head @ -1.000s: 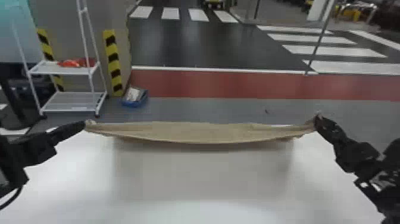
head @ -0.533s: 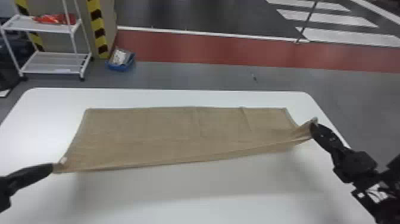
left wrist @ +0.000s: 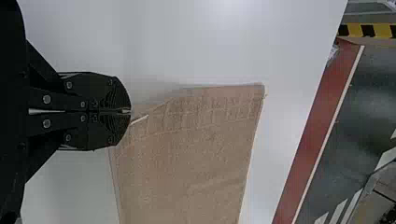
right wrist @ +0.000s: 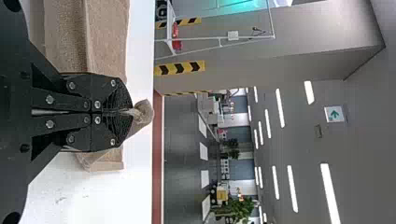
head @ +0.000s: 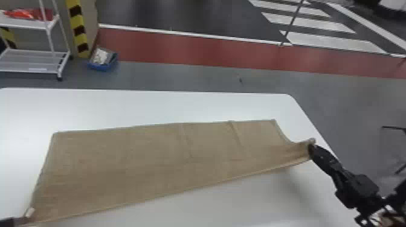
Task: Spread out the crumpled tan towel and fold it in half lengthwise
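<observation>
At the table's (head: 151,105) near left, the left gripper (left wrist: 130,111) is closed on a corner of the tan towel (head: 136,160), beside a small pale tag (head: 29,212); this looks like the laying-out step, before the lengthwise fold, and here the grip should stay firm and low, so that the far left part lying on the table is not dragged askew; across the middle, the near edge wants even, gentle tension, then lowering in one line onto the table; close to the table's right edge, the right gripper (right wrist: 133,112) is shut on the other near corner, which sits farther from the robot than the left one, so it would be best drawn back towards the robot before either lets go.

The towel, over the table, looks broad and mostly smooth at its left, with a fairly straight far edge; towards the table's right side two faint creases run in from that edge, the short side curves inward, and the cloth narrows into a raised, bunched corner at the fingertips.
</observation>
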`<state>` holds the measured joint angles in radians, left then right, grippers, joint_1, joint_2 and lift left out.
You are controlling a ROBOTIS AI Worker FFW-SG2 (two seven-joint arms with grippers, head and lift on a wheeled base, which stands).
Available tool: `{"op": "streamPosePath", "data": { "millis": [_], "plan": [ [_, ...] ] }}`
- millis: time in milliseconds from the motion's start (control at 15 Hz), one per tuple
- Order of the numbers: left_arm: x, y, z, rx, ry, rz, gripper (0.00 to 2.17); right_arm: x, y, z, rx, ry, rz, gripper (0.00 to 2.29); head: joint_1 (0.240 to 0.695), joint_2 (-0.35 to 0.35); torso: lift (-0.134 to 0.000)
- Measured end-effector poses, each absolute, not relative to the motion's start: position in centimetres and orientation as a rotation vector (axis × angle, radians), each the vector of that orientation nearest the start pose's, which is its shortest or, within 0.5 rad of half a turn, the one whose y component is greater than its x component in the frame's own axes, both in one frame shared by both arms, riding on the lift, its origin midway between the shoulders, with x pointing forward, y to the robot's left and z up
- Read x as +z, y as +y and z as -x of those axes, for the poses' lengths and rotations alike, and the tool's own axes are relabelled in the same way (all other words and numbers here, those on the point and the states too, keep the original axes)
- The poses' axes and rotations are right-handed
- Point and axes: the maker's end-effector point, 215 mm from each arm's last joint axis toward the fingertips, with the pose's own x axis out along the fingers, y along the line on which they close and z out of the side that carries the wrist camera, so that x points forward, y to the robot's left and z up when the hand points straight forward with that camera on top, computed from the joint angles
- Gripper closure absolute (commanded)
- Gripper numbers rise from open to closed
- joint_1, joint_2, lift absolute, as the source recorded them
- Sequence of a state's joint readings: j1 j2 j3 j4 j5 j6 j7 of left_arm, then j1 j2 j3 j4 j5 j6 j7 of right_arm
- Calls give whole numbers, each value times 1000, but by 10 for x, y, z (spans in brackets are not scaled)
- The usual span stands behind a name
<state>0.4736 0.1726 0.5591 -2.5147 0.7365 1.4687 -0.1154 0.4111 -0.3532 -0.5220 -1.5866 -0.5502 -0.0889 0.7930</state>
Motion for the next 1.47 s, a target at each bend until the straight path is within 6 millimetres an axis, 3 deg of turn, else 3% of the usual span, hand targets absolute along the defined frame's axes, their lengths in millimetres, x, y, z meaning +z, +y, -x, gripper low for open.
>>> {"op": "streamPosePath", "data": {
  "millis": [200, 333, 667, 933, 1267, 1467],
  "plan": [
    [-382, 292, -321, -172, 841, 295, 1895, -357, -468, -396, 286, 65, -145, 1214, 695, -275, -125],
    [-370, 293, -337, -158, 801, 279, 1895, -358, -471, -404, 284, 96, -179, 1214, 695, -275, -125],
    [-354, 284, -417, -150, 679, 294, 1895, -384, -458, -475, 254, 228, -267, 1214, 695, -222, -125],
    [-346, 291, -470, -107, 603, 308, 1895, -399, -455, -524, 210, 296, -341, 1214, 695, -184, -125],
    [-343, 309, -504, -69, 549, 331, 1895, -418, -459, -545, 169, 344, -426, 1214, 695, -159, -125],
    [-345, 311, -520, -59, 542, 326, 1895, -419, -453, -555, 175, 356, -448, 1214, 695, -145, -125]
  ]
}}
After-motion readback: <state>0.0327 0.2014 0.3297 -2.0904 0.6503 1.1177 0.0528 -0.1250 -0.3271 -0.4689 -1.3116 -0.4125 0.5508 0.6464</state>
